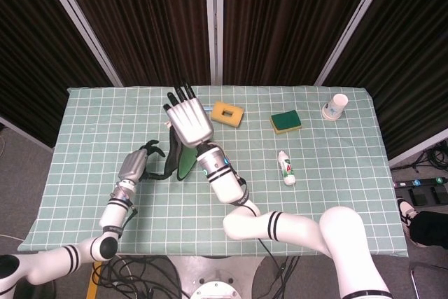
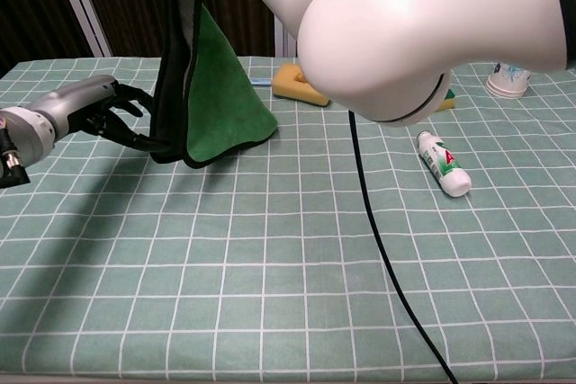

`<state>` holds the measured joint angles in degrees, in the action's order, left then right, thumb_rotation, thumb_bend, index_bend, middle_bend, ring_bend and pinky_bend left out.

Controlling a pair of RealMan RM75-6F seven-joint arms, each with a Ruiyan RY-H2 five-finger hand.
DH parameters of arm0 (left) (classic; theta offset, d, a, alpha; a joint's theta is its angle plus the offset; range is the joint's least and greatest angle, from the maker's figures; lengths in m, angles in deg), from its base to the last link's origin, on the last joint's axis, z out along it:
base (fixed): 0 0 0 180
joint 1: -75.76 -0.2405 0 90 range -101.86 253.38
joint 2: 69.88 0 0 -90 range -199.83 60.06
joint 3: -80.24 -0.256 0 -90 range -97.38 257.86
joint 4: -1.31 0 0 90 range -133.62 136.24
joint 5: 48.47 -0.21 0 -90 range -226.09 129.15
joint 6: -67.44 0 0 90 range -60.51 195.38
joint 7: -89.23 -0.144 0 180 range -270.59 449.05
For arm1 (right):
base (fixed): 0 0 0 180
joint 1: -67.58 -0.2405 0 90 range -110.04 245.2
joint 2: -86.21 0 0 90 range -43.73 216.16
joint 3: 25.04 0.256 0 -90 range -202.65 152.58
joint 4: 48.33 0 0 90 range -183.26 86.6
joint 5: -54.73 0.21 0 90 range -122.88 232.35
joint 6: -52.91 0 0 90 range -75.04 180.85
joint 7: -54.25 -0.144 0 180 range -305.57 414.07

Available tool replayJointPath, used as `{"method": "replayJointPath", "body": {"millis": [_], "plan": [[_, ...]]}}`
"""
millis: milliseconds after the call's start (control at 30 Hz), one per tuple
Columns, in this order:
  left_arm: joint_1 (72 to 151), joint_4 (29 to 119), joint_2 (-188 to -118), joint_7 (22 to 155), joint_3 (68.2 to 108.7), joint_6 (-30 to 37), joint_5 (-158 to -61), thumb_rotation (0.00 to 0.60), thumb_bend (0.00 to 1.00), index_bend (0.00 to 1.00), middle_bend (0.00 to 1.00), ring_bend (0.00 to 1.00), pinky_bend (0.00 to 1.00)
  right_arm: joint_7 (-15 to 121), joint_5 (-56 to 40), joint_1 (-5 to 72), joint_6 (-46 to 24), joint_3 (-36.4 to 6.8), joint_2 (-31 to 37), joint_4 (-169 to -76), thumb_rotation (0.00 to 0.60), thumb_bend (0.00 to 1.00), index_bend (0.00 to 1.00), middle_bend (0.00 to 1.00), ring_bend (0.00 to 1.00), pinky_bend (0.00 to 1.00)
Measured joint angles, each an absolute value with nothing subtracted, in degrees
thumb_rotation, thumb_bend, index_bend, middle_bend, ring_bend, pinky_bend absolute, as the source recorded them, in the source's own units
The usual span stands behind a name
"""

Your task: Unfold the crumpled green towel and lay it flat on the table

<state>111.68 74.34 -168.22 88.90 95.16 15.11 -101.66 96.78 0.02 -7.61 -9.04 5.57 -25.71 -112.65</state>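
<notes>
Green towel [image 2: 220,101]: soft cloth, bright green face with a dark, near-black edge or backing. Not flat; hangs in vertical folds from above, narrow at the top and widening downward. Lower edge hangs just above the checked tablecloth, left of the table's centre. From the head view [image 1: 183,161] only a small green and dark strip shows.

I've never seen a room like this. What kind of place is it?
Probably a robot test lab: dark curtains behind, cables on the floor, and a checked tablecloth set with a sponge and small bottle.
</notes>
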Motion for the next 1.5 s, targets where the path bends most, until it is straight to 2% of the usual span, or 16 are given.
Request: {"method": "replayJointPath", "body": {"millis": [167, 233, 433, 700, 933, 1167, 1333, 1500], "plan": [[111.46, 73.62, -168.73, 90.11, 95.47, 15.36, -101.64, 0.576, 0.19, 0.6, 0.3, 0.21, 0.29, 96.6, 0.1, -6.62, -9.45, 4.64, -24.7, -114.71, 0.6, 0.53, 0.72, 0.29, 0.12, 0.07], [111.24, 73.5, -168.87, 91.26, 95.69, 15.34, -101.9, 0.599, 0.24, 0.65, 0.33, 0.22, 0.29, 96.32, 0.16, -6.0, -9.52, 4.13, -24.23, -115.8, 0.6, 0.52, 0.72, 0.29, 0.12, 0.07], [110.47, 72.65, -169.66, 95.89, 96.78, 14.58, -103.55, 0.6, 0.38, 0.75, 0.42, 0.28, 0.29, 94.78, -0.14, -3.67, -9.93, 2.36, -22.46, -119.54, 0.6, 0.52, 0.72, 0.29, 0.12, 0.07], [109.41, 72.9, -169.84, 100.99, 98.16, 12.72, -106.93, 0.6, 0.47, 0.83, 0.48, 0.29, 0.29, 91.46, -1.48, 0.11, -10.71, 0.15, -18.94, -126.07, 0.6, 0.52, 0.72, 0.29, 0.12, 0.07], [108.01, 75.49, -167.07, 102.15, 98.16, 10.3, -109.63, 0.6, 0.49, 0.84, 0.49, 0.29, 0.29, 87.55, -4.65, 4.39, -12.32, -2.21, -14.45, -132.44, 0.6, 0.52, 0.72, 0.28, 0.12, 0.07], [106.5, 79.14, -162.87, 101.35, 98.39, 4.03, -114.58, 0.6, 0.48, 0.84, 0.49, 0.29, 0.29, 80.07, -8.2, 8.95, -12.65, -4.18, -8.2, -136.48, 0.6, 0.52, 0.72, 0.28, 0.12, 0.07], [107.89, 79.75, -160.98, 98.49, 100.32, 3.11, -115.6, 0.6, 0.48, 0.84, 0.49, 0.29, 0.29, 73.68, -9.24, 10.21, -10.22, -4.16, -5.36, -136.16, 0.6, 0.52, 0.72, 0.29, 0.12, 0.07], [110.96, 76.94, -161.0, 96.59, 103.52, 3.95, -113.59, 0.6, 0.48, 0.84, 0.49, 0.29, 0.29, 68.62, -10.13, 9.8, -8.28, -3.06, -5.27, -131.45, 0.6, 0.52, 0.72, 0.29, 0.12, 0.07]]}}
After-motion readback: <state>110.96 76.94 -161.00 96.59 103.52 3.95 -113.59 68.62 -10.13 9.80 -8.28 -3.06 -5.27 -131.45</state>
